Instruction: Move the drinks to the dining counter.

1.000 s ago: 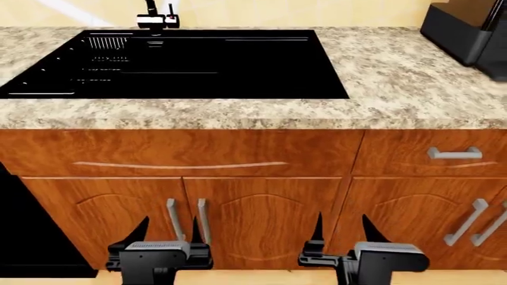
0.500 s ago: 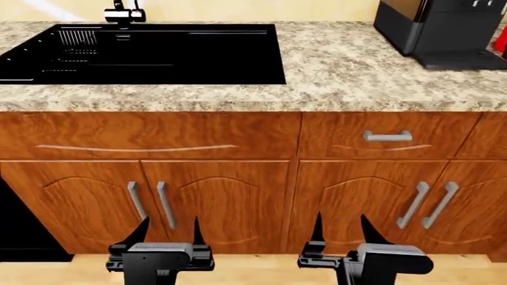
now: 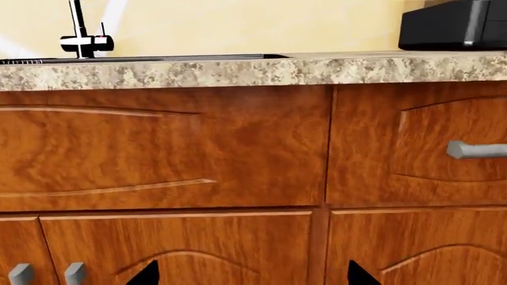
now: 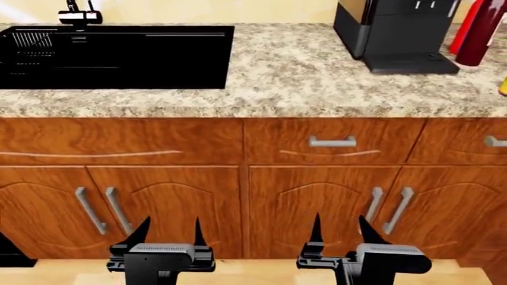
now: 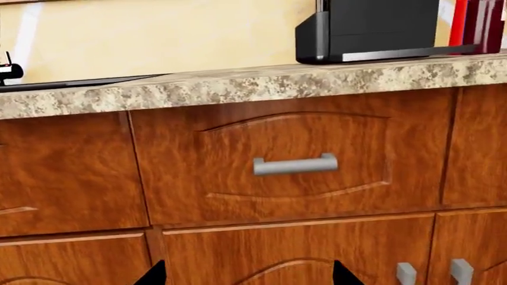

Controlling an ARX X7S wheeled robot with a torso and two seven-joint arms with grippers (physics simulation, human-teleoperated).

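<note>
A dark-red wine bottle (image 4: pixel 485 35) stands on the brown granite worktop (image 4: pixel 317 77) at the far right, just beyond the black coffee machine (image 4: pixel 392 32). Its base also shows in the right wrist view as a dark-red bottle (image 5: pixel 479 24). A yellow sliver (image 4: pixel 504 86) at the right edge is too cut off to identify. My left gripper (image 4: pixel 170 228) and right gripper (image 4: pixel 341 228) hang low in front of the cabinet doors, both open and empty. The wrist views show the left gripper (image 3: pixel 252 276) and right gripper (image 5: pixel 249 276) facing wood fronts. The dining counter is out of view.
A black sink (image 4: pixel 111 53) with a faucet (image 4: pixel 79 15) fills the worktop's left. Orange wood cabinets (image 4: pixel 166 202) with metal handles (image 4: pixel 333 141) stand close ahead. A strip of light floor (image 4: pixel 253 273) lies beneath the grippers.
The whole view has slid rightwards along the cabinets: the sink and coffee machine drifted left, and the wine bottle came into sight. Both grippers hold the same open pose.
</note>
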